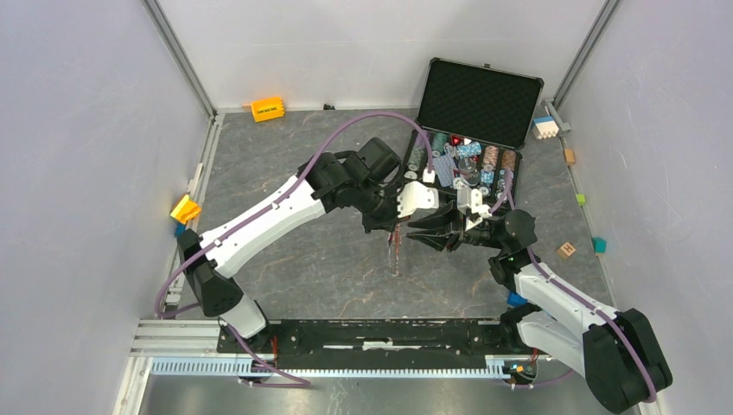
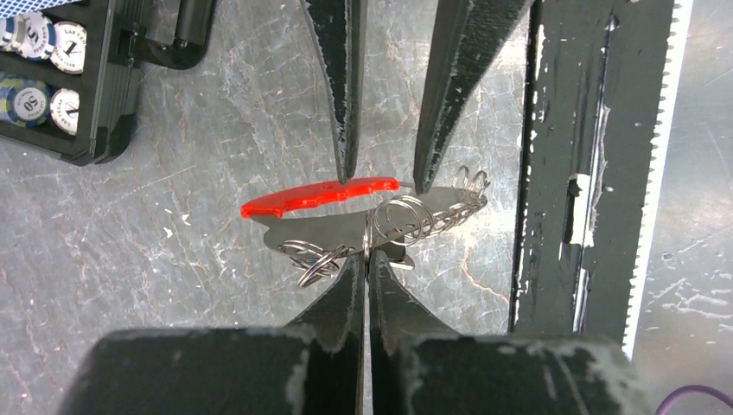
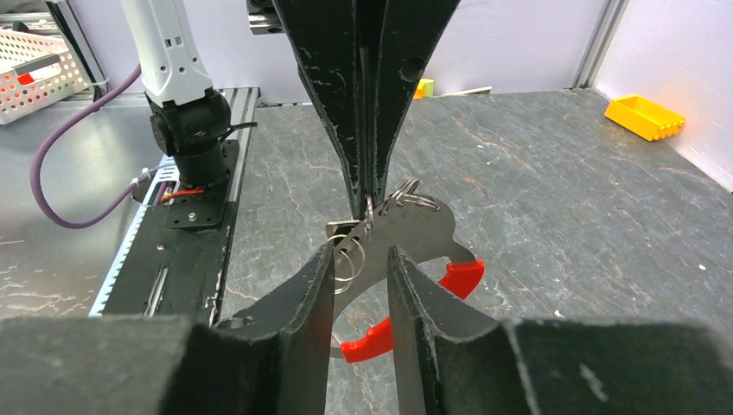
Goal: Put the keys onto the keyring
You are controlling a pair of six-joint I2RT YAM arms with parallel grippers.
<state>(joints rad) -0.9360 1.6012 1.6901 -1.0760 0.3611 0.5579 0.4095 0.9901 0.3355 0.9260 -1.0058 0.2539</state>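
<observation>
We see the left fingers (image 2: 341, 303) pinched shut on the keyring (image 2: 320, 194) above the desk (image 1: 285, 259), the right fingers (image 3: 315, 303) narrowly parted just short of that keyring's silver plate.

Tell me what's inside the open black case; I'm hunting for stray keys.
Rows of poker chips fill the case, whose lid stands up. Nothing key-like shows among them, but the left wrist and right wrist cover its near edge.
</observation>
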